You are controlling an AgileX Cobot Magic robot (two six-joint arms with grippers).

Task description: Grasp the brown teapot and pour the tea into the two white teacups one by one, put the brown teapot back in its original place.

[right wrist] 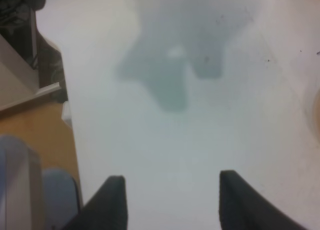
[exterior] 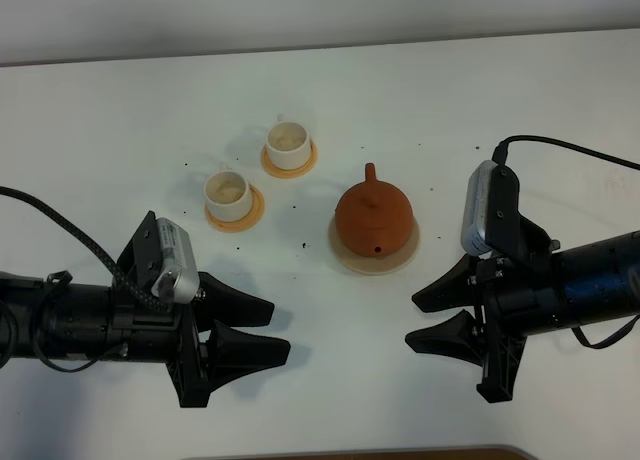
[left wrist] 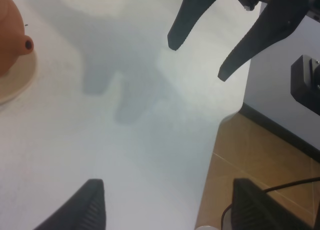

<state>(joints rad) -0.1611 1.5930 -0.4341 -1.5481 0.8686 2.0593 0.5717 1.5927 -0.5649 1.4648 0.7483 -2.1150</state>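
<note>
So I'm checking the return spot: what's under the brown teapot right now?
A flat pale beige saucer lies under the brown teapot, and its rim shows around the pot's base. The saucer's middle is covered by the pot and cannot be seen.

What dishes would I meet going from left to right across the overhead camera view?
nearer white teacup → farther white teacup → brown teapot, sitting on its beige saucer. The left claw and right claw overlap these sideways, so they are left out.
</note>
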